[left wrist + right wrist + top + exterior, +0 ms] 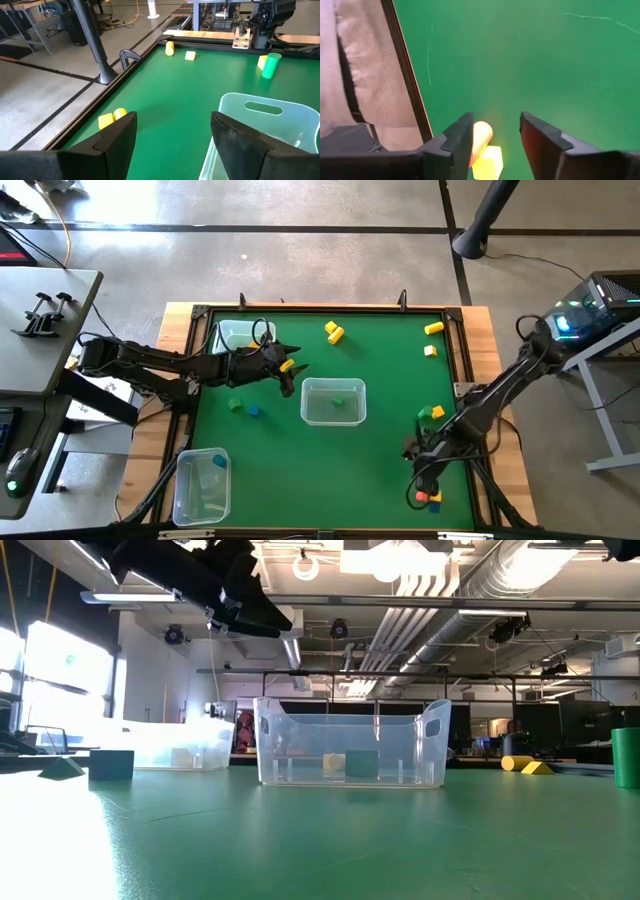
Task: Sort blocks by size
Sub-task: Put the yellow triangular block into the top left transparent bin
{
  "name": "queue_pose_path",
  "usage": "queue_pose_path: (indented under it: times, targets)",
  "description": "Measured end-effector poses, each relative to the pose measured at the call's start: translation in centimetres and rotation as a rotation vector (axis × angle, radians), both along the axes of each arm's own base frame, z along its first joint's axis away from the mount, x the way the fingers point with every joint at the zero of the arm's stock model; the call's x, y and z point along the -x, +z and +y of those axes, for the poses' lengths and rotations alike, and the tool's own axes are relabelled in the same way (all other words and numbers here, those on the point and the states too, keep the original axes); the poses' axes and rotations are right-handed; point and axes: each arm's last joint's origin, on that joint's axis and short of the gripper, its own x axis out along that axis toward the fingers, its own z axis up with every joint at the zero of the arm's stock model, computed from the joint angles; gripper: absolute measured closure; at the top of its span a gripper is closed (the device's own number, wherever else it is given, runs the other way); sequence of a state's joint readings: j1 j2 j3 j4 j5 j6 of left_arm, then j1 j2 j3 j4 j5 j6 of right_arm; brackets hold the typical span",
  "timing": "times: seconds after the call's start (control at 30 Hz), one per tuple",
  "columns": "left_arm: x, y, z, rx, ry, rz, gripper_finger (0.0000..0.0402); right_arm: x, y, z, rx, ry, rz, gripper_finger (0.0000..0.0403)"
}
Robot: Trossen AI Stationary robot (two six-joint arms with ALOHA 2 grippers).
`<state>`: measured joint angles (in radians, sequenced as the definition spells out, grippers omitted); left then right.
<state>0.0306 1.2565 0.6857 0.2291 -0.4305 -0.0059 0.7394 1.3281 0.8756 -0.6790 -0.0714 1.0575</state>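
Observation:
My right gripper (pixel 420 483) is open at the near right of the green mat, pointing down. Its fingers show near an orange block (pixel 481 137) and a yellow block (pixel 489 162); the orange one shows close by one finger, and I cannot tell whether they touch. These blocks (pixel 428 498) lie on the mat beside a blue one (pixel 436 507). My left gripper (pixel 287 372) is open and raised over the mat, between the far-left bin and the middle bin; nothing is between its fingers (pixel 172 145). It shows high up in the low view (pixel 255 605).
Three clear bins stand on the mat: middle (pixel 333 402), far left (pixel 238 335), near left (pixel 202 485). Loose blocks lie around: yellow ones far (pixel 333 332) and far right (pixel 433 328), green and blue at left (pixel 243 408), green and yellow at right (pixel 432 413). A black rim edges the mat.

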Motion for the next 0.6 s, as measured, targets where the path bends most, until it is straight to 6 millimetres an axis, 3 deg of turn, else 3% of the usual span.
queue_pose_path:
  times: [0.27,0.6]
  targets:
    - [0.0,0.0,-0.4,0.026,-0.007,-0.014,0.0163,0.3,-0.3,2.2,0.034,0.036,0.074,0.0156]
    - [0.0,0.0,-3.6,0.075,-0.101,-0.036,0.0163,4.6,0.0,4.5,0.152,0.094,0.273,0.0144]
